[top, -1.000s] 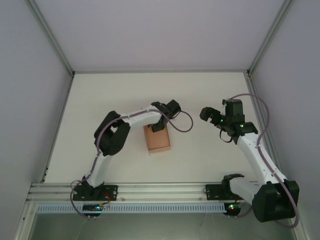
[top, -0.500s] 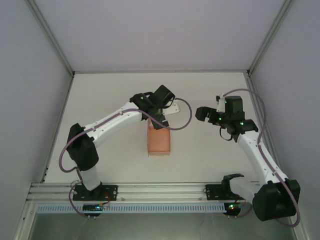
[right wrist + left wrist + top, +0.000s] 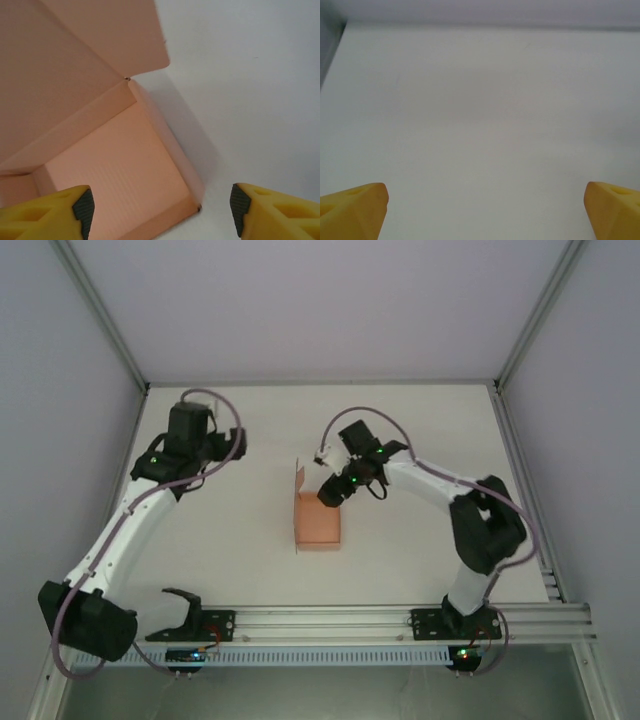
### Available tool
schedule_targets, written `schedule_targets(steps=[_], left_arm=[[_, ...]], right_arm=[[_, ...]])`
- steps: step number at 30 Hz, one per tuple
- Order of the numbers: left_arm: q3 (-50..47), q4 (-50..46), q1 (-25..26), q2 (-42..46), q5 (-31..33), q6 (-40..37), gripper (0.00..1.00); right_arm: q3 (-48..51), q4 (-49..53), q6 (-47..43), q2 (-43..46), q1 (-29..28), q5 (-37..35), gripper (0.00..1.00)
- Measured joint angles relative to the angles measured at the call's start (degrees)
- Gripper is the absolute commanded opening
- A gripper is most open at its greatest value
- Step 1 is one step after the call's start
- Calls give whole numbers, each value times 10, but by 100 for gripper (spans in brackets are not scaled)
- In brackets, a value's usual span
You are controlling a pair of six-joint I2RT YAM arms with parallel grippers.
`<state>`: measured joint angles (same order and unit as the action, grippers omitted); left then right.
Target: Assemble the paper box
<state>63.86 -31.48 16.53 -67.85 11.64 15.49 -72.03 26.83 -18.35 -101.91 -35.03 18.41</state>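
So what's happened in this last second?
The left end effector, which was at the salmon-pink card box, has swung away to the far left of the white table, open. The right end effector has come in over the box's far right corner, open. The box has turned slightly and now sits square to the table.

From overhead, the right end effector [image 3: 333,494] hangs over the far edge of the paper box [image 3: 318,525], and its own body hides its fingertips. In its wrist view the box runs off the left and bottom edges. The picture's bottom edge crops the yellow fingers [image 3: 355,210] of the left end effector [image 3: 485,202] to their tips.
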Motion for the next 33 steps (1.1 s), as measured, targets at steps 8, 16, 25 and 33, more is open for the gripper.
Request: schedule_targets(steps=[8,16,25,33], left_arm=[[-130,-28,-57,32,-17,97,100],[-125,-14,-57,38,-17,108,99],[-119,23,-57,-3,-42,105,99],[-117,85,-50,-15,-156,49,100]], right_arm=[[-36,-10,-15,-89,-24,-76,27],[-11,-46,164,-75,-29,-216,18],[-8,124,516,-40,-75,-349,22],[-16,192,603,-30,-100,-369,36]])
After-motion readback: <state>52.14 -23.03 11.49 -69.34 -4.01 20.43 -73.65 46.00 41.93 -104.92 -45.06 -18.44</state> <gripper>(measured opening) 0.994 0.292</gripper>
